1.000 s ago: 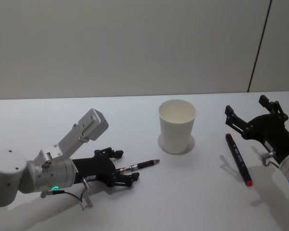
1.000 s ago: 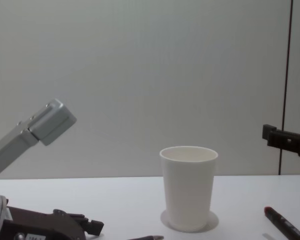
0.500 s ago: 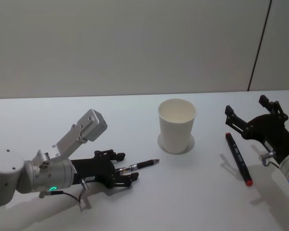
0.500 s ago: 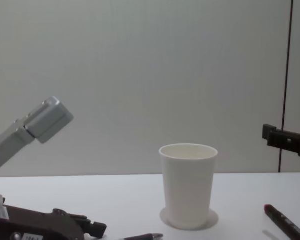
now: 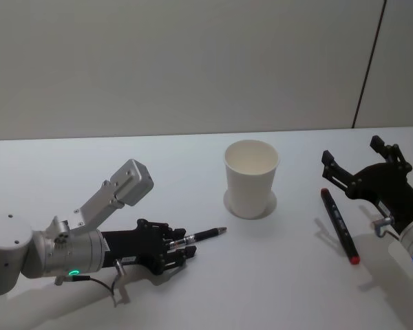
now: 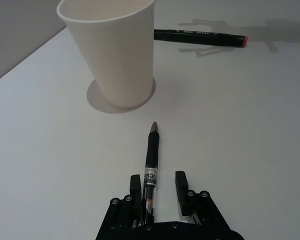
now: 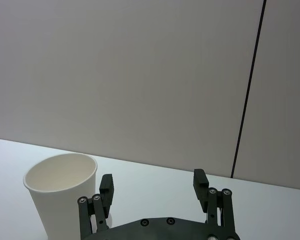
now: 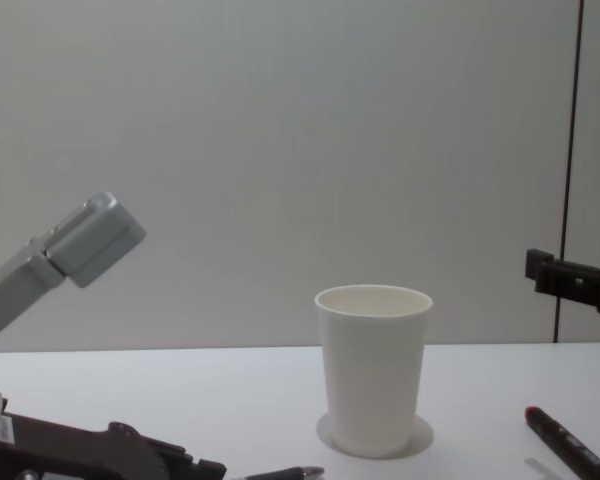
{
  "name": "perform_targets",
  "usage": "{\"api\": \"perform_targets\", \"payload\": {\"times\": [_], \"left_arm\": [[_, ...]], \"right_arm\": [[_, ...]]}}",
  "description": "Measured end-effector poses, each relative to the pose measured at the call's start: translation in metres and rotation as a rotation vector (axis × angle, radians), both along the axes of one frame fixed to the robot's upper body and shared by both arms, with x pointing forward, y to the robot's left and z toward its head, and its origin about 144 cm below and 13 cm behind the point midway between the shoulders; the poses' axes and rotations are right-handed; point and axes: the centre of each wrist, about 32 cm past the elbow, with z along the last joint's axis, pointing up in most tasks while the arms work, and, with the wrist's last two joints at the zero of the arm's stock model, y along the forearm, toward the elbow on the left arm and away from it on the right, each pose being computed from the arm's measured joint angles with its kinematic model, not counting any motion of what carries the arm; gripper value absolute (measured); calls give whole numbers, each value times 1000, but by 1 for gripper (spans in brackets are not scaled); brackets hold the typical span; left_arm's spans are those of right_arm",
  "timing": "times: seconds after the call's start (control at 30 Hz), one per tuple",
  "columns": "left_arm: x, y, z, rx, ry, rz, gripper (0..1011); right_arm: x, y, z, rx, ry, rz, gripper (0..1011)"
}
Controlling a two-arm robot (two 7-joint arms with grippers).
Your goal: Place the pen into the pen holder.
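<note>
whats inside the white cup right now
The pen holder shows a bare white upper inner wall, nothing sticking out above its rim. Its bottom is hidden by the wall. The pen lies on the table, between the fingers of the left gripper.

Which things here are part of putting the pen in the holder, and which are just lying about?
Part of the job:
black pen
white paper cup pen holder
left gripper, open astride the pen

Lying about:
red-tipped marker
right gripper, open, idle beside it
</note>
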Motion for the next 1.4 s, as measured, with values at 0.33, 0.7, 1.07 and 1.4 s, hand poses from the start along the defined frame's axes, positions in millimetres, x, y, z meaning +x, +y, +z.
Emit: {"api": "perform_targets", "payload": {"times": [0.33,0.7,1.07,1.4], "left_arm": [[0,-2,1,18,2,1,346],[1,-5,1,46,-7,33,283],[1,-5,0,51,-25,80,211],[1,-1,-1,15,-17,80,152]], "right_arm": [[0,0,0,0,0,0,1001],[0,0,0,0,0,0,1002],[0,0,0,0,0,0,1001],[0,0,0,0,0,0,1002]]}}
